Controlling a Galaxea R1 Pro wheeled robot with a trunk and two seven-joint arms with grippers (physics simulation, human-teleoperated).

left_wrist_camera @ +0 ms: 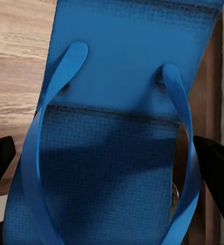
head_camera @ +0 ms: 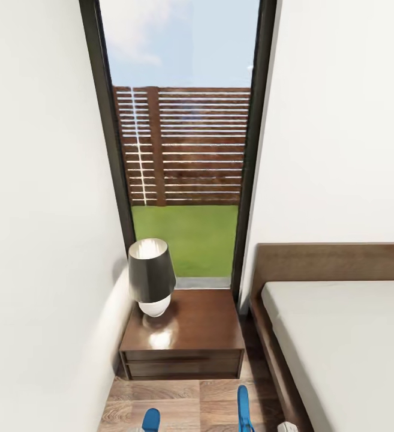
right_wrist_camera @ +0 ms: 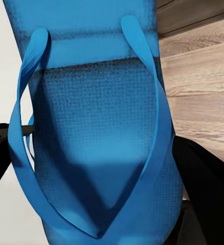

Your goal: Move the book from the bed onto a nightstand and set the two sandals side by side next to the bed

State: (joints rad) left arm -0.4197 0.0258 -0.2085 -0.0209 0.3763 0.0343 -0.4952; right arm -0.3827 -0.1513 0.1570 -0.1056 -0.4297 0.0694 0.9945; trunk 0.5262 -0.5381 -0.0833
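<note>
Two bright blue sandals poke up at the bottom of the head view, one (head_camera: 151, 420) left of the other (head_camera: 243, 409), above the wood floor in front of the nightstand (head_camera: 188, 336). In the left wrist view a sandal (left_wrist_camera: 117, 102) lies strap-side up between the black fingers (left_wrist_camera: 217, 171), and my left gripper (left_wrist_camera: 109, 168) is shut on it. My right gripper (right_wrist_camera: 102, 168) is likewise shut on the other sandal (right_wrist_camera: 96, 102). The bed (head_camera: 340, 348), with its grey mattress, stands at the right. The book is out of view.
A dark-shaded lamp (head_camera: 151, 276) with a white base takes up the nightstand's left rear corner. A tall window (head_camera: 182, 150) shows a slatted fence and grass. A white wall (head_camera: 41, 240) stands close on the left, with a narrow strip of floor (head_camera: 191, 408) between it and the bed frame.
</note>
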